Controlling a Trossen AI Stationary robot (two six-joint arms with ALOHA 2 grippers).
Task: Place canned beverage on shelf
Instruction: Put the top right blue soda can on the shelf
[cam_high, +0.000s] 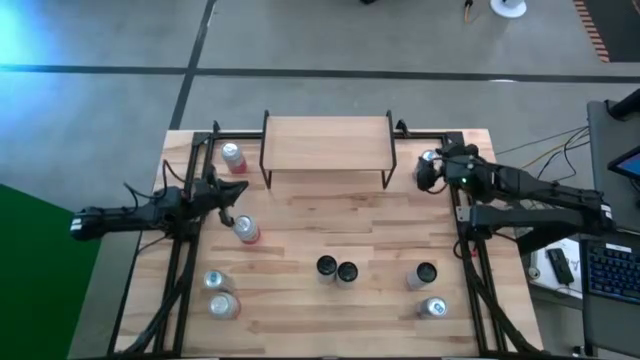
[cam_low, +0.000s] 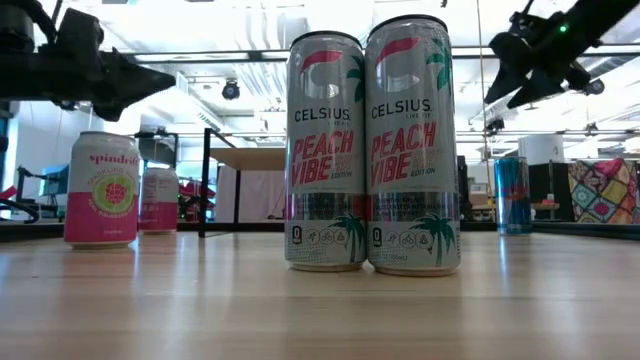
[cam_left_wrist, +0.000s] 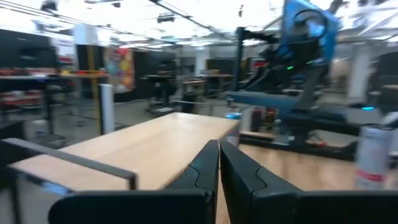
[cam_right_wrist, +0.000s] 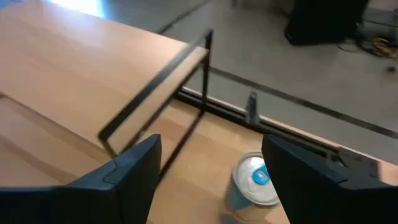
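The shelf (cam_high: 327, 145), a light wood top on thin black legs, stands at the table's far middle with nothing on it. Several beverage cans stand upright on the table: two tall Celsius cans (cam_low: 370, 150) at the centre, pink cans (cam_high: 232, 157) (cam_high: 246, 230) on the left, and a blue can (cam_right_wrist: 252, 180) by the shelf's right end. My right gripper (cam_right_wrist: 211, 146) hangs open above that blue can, slanting down and clear of it. To the left of the shelf, my left gripper (cam_left_wrist: 219, 152) is shut, holds nothing and points about level toward the shelf.
More cans stand near the front left (cam_high: 218, 293) and front right (cam_high: 428, 290). Black rails (cam_high: 185, 250) run along the table's left and right sides. Bare wood lies between the shelf and the centre cans.
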